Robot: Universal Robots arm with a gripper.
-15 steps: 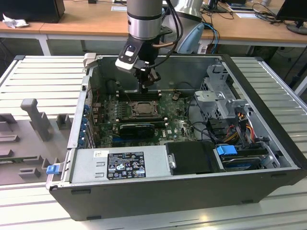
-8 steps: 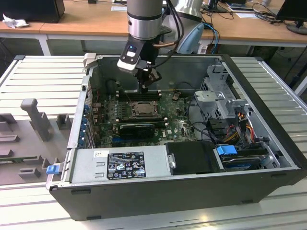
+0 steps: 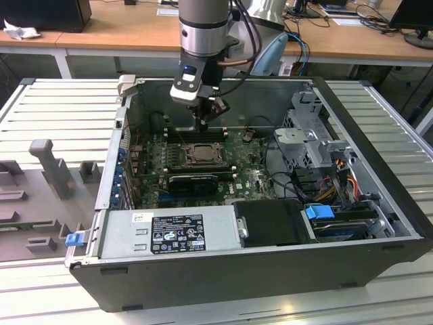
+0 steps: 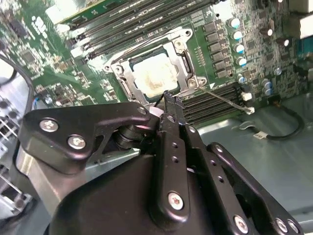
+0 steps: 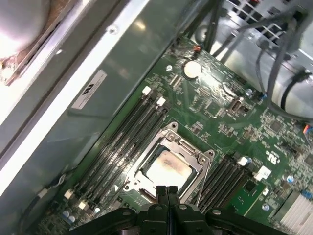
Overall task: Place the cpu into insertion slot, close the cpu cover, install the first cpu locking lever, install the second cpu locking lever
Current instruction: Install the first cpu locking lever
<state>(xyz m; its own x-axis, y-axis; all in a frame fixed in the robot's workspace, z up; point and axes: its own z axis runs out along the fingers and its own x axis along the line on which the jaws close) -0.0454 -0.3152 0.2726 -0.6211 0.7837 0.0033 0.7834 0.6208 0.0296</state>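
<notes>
Starting at the exterior view's left, you have a grey moulded plastic fixture (image 3: 47, 169) on the ribbed metal table (image 3: 61, 101), just beside the open black computer case (image 3: 223, 277). Inside the case, a silver box-shaped power supply (image 3: 169, 230) sits against the near wall, at about six o'clock from the small square silver-rimmed insertion slot (image 3: 201, 154) on the green motherboard (image 3: 250, 179). Your black two-fingered gripper (image 3: 203, 124) hangs at twelve o'clock from that slot, close above it. In both wrist views the pale silvery-beige square cpu (image 4: 152, 76) (image 5: 168, 169) lies flat in the slot, and the thin silvery cpu cover (image 4: 126, 78) (image 5: 188, 146) lies down around it, the chip showing through its square window. The gripper (image 4: 168, 98) (image 5: 167, 192) has its fingers pressed together with nothing between them, and the tips are at the edge of the cover; they may be touching the rim, but the angle leaves that unclear. A thin silvery wire lever (image 4: 222, 99) runs out from one corner of the cover, alongside the long black memory slots (image 5: 127, 142). Farther right in the exterior view, a silvery metal drive cage (image 3: 308, 132) stands at three o'clock from the slot, and a blue plastic clip (image 3: 320, 212) sits at four o'clock.
</notes>
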